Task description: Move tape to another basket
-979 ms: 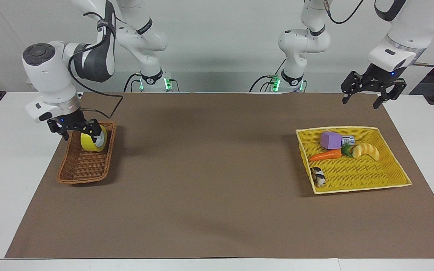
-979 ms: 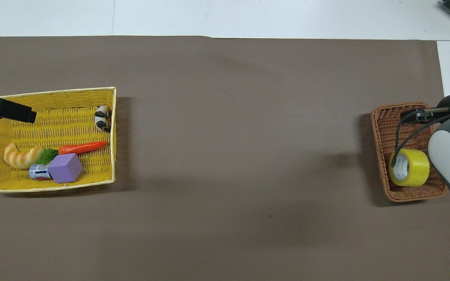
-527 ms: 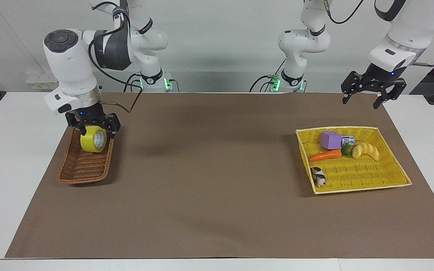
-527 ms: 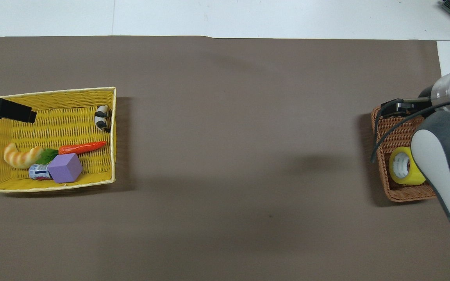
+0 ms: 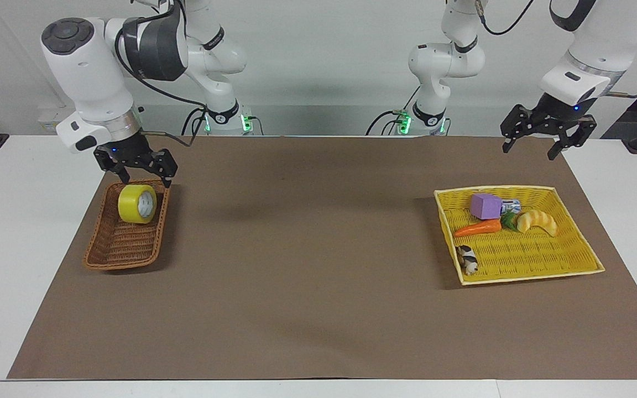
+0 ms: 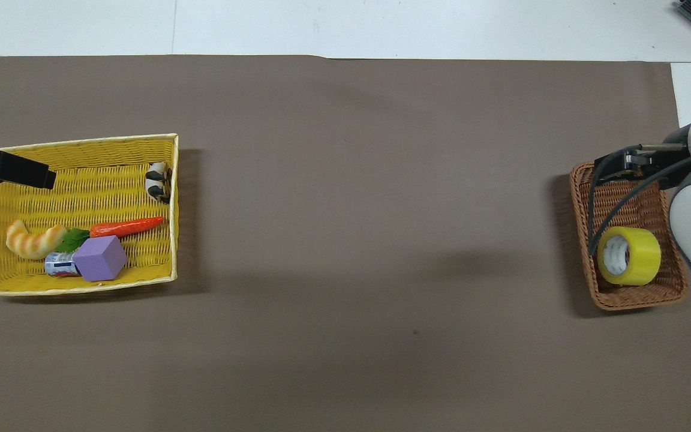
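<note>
The yellow tape roll (image 5: 137, 204) lies on its side in the narrow brown wicker basket (image 5: 122, 251), at the basket's end nearer the robots, toward the right arm's end of the table. It also shows in the overhead view (image 6: 628, 256), inside that basket (image 6: 636, 298). My right gripper (image 5: 145, 178) is open and empty. It hangs well above the tape and does not touch it. My left gripper (image 5: 531, 151) is open and empty. It waits in the air over the yellow basket.
The larger yellow woven basket (image 5: 523, 275) stands toward the left arm's end. It holds a purple cube (image 5: 485, 205), a carrot (image 5: 478, 228), a croissant toy (image 5: 537, 221), a small can and a black-and-white toy (image 5: 467, 259). A brown mat (image 5: 307, 249) covers the table.
My right gripper, which was already in the air above the brown basket, has lifted higher. The tape stays in the basket. The left arm has not moved.
</note>
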`<act>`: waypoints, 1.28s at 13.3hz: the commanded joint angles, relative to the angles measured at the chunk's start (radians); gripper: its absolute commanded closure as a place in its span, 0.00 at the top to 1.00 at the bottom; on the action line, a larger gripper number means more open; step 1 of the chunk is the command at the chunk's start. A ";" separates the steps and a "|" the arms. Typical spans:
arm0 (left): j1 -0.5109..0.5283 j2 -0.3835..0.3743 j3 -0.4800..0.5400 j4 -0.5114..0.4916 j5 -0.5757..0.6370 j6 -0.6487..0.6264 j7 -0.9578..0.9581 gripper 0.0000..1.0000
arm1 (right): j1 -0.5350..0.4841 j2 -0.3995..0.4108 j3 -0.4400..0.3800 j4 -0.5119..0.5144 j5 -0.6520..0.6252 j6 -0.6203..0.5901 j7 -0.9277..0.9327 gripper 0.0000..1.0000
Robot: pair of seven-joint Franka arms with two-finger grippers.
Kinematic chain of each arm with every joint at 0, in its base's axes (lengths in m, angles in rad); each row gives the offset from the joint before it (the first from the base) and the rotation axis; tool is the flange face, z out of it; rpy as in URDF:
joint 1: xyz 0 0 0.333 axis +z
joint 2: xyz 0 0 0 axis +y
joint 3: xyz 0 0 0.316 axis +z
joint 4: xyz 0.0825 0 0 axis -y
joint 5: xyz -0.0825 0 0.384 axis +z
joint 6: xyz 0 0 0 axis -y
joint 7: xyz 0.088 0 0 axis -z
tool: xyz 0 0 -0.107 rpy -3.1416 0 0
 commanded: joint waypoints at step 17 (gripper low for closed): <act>0.011 -0.021 -0.007 -0.024 0.016 0.005 0.004 1.00 | 0.109 -0.186 -0.110 -0.010 0.061 -0.252 -0.081 1.00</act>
